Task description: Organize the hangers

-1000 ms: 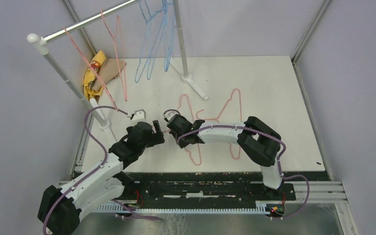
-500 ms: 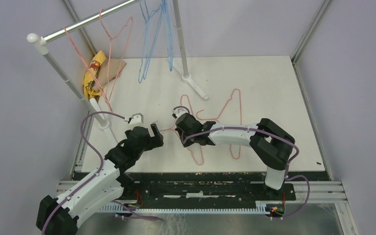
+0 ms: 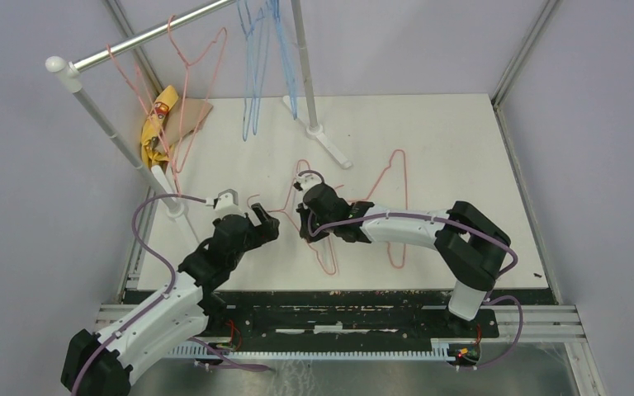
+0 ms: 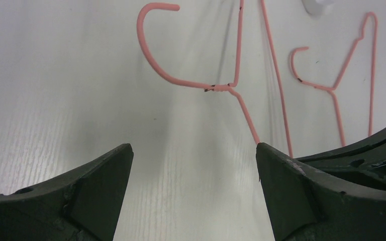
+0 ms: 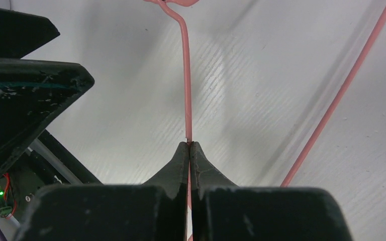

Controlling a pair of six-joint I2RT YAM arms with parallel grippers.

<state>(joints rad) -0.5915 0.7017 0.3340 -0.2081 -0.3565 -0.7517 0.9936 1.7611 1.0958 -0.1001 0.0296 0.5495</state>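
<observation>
At the upper left of the top view, a smooth silver rail [image 3: 144, 37] with a round white end cap runs up and to the right on slim white poles. Thin pink-red wire hangers [image 3: 203, 95] dangle from it as long, narrow triangles. Below them on the table lie a crumpled yellow item [image 3: 158, 120] and a flat brown cardboard piece [image 3: 194, 115]. Further right along the rail, light blue hangers [image 3: 256, 74] hang close together. Lower and left of centre, the left gripper [image 4: 192, 146] hovers above the matte white table [image 3: 462, 165], which has a fine, wood-like grain. Its two blunt black fingers are spread wide, with nothing between them. Just past them lies the rounded hook and twisted neck of a pink hanger [image 4: 221, 88], whose wire outline spreads over the middle of the table. The right gripper [image 5: 189, 145] reaches in from the right. Its wedge-shaped black fingers [image 5: 173, 165] are pinched together on one straight run of that hanger's wire, below the neck. To the right, a second pink hanger [image 3: 402, 198] lies flat on the table, close beside the first and partly hidden under the right arm.
</observation>
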